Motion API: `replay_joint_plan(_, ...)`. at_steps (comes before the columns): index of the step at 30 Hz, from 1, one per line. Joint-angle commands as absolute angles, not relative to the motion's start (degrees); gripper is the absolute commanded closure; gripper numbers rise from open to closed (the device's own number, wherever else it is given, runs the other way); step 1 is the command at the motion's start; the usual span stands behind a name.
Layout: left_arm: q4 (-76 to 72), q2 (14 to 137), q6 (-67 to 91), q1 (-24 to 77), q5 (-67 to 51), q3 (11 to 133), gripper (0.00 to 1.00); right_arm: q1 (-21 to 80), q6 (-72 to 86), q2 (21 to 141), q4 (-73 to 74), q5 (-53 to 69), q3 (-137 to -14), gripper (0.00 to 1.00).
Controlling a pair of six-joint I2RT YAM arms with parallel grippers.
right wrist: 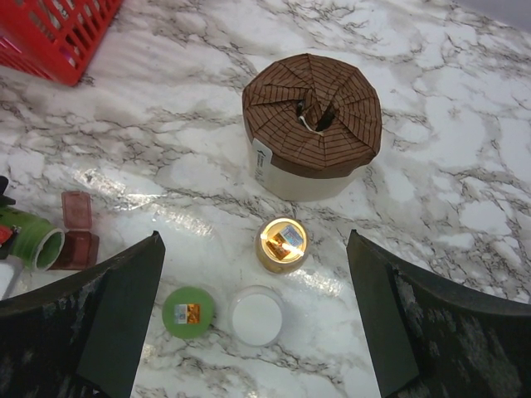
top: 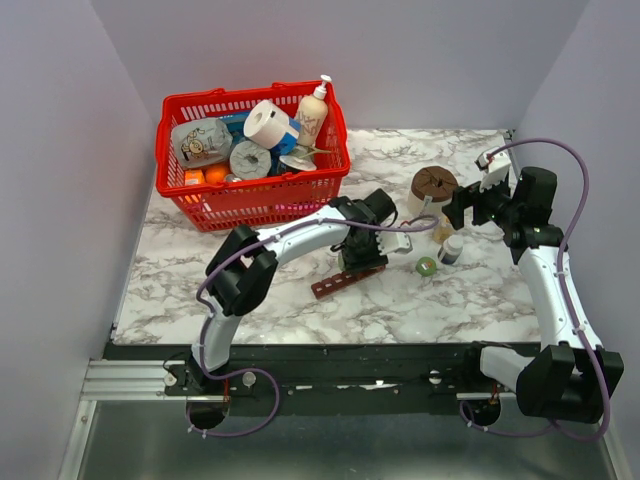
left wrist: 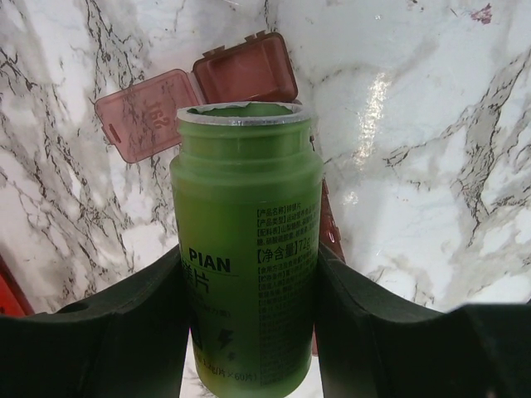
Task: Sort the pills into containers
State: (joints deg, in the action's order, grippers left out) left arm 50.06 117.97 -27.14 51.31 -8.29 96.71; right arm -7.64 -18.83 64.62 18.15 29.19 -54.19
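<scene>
My left gripper [top: 366,252] [left wrist: 249,282] is shut on an uncapped green bottle [left wrist: 247,224], tilted with its mouth toward the containers [top: 345,283]. These form a dark red-brown strip with one translucent lid standing open beyond the bottle's mouth. No pills show in any view. My right gripper [top: 462,207] [right wrist: 255,249] hangs open above a gold-topped amber bottle [right wrist: 282,244], a white-capped bottle [right wrist: 257,317] and a loose green cap [right wrist: 188,311]. The green bottle [right wrist: 33,239] also shows at the left edge of the right wrist view.
A red mesh basket [top: 200,205] full of groceries stands at the back left. A pale tub with a brown pleated lid [right wrist: 311,124] [top: 433,185] sits just behind the small bottles. White walls close in both sides of the marble table [top: 300,310].
</scene>
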Motion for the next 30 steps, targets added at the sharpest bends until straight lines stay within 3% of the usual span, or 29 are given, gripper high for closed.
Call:
replay_joint_plan(1,52.3,119.0,-26.3,52.8,-2.7,98.9,1.00,-8.3,-18.1,65.0,19.5,30.4,-54.8,0.00)
replay_joint_plan(30,54.1,121.5,-26.8,57.7,9.8,101.4,1.00,-9.1,-18.2,65.4,20.0,31.4,-54.8,0.00)
